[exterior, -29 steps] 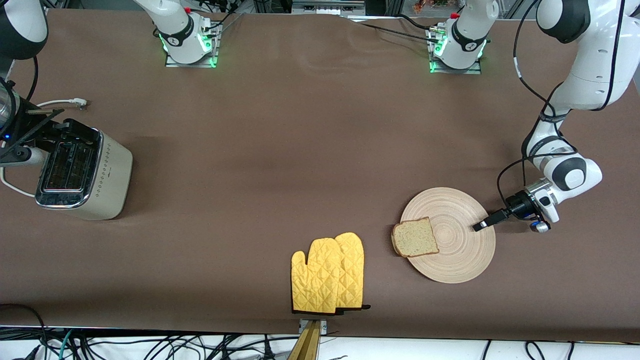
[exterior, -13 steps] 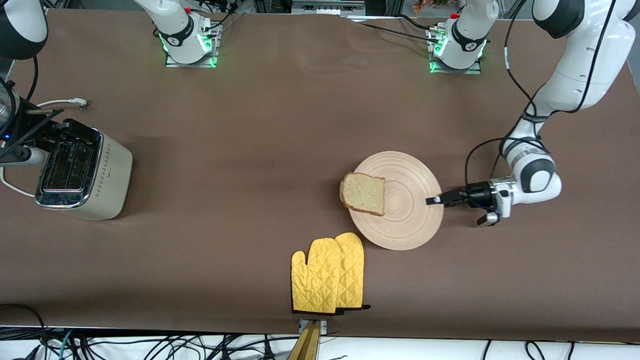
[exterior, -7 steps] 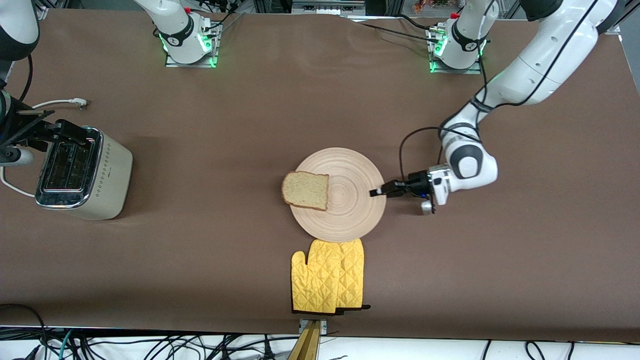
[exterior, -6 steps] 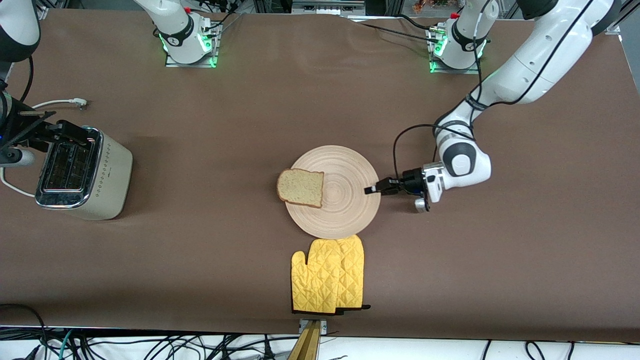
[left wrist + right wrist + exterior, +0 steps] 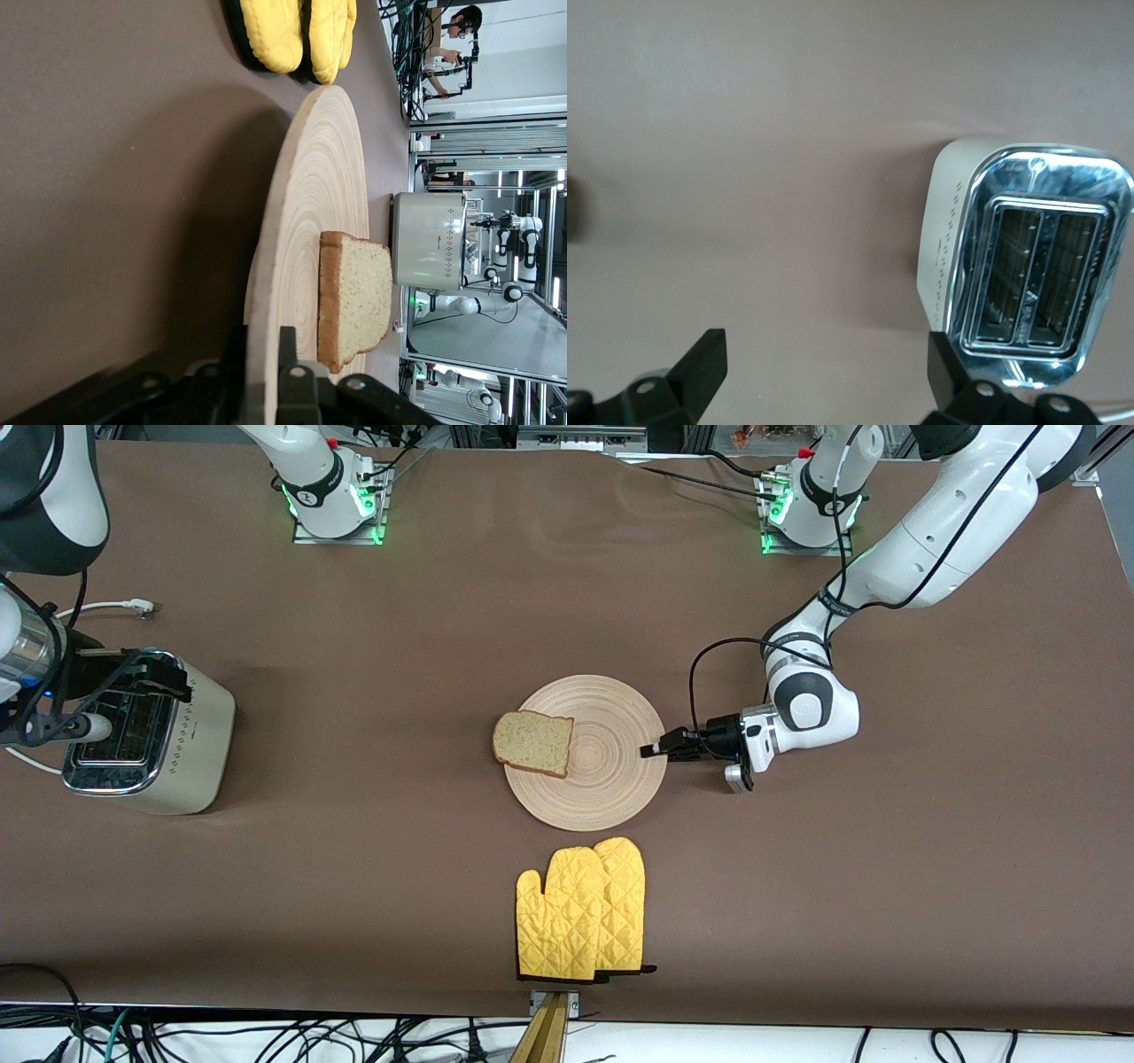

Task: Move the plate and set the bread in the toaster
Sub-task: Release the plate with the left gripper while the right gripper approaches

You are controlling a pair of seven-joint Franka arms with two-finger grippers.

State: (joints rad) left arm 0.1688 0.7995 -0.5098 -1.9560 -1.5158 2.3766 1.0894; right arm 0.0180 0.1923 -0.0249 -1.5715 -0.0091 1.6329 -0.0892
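The round light-wood plate (image 5: 611, 784) lies mid-table with the bread (image 5: 532, 742) on its edge toward the right arm's end. My left gripper (image 5: 653, 750) reaches in low from the left arm's end, shut on the plate's rim. In the left wrist view the plate (image 5: 323, 195) runs between the left gripper's (image 5: 263, 341) two fingers, with the bread (image 5: 359, 297) flat on it. The cream toaster (image 5: 190, 735) stands at the right arm's end. My right gripper (image 5: 151, 677) hangs open over it; the right wrist view shows the toaster (image 5: 1032, 266) with both slots bare beside the right gripper (image 5: 824, 354).
A pair of yellow oven mitts (image 5: 585, 908) lies nearer the front camera than the plate, close to the table's front edge. The toaster's white cord (image 5: 106, 607) trails on the table farther from the front camera than the toaster.
The left gripper has dragged the plate with the bread from the left arm's end to the table's middle, past the mitts. The right arm has shifted a little over the toaster.
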